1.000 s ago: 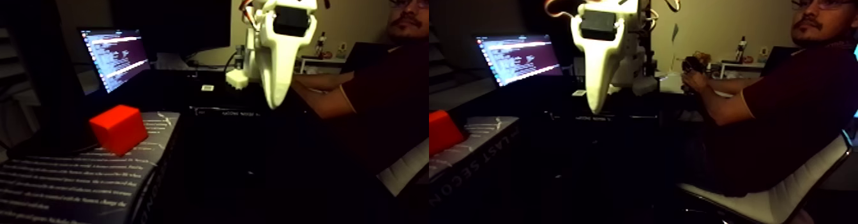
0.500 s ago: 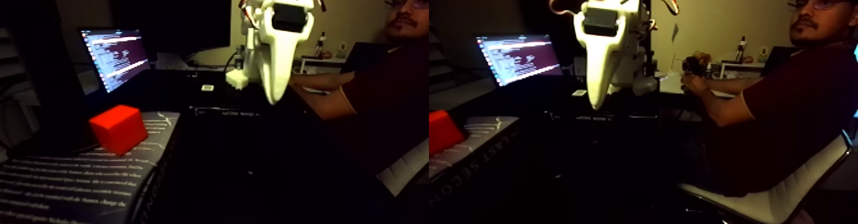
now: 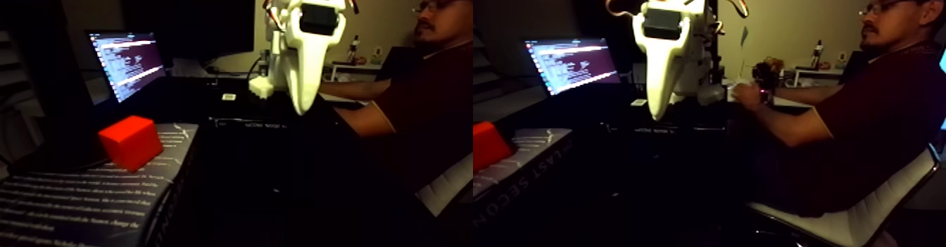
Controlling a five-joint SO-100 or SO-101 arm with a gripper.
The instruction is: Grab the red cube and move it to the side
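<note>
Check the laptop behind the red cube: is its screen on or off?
On. The laptop screen glows with bright lines of text in the dim room, behind the red cube.

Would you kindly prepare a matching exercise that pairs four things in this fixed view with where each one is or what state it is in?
Things:
1. red cube
2. hand
3. laptop screen
4. person

Places or states:
A. seated on a white chair at the right, arm reaching to the desk
B. lit with lines of text, at the back left
C. resting on a book printed with white text
D. white, hanging point-down in the air, holding nothing

Pairs: 1-C, 2-D, 3-B, 4-A
</note>
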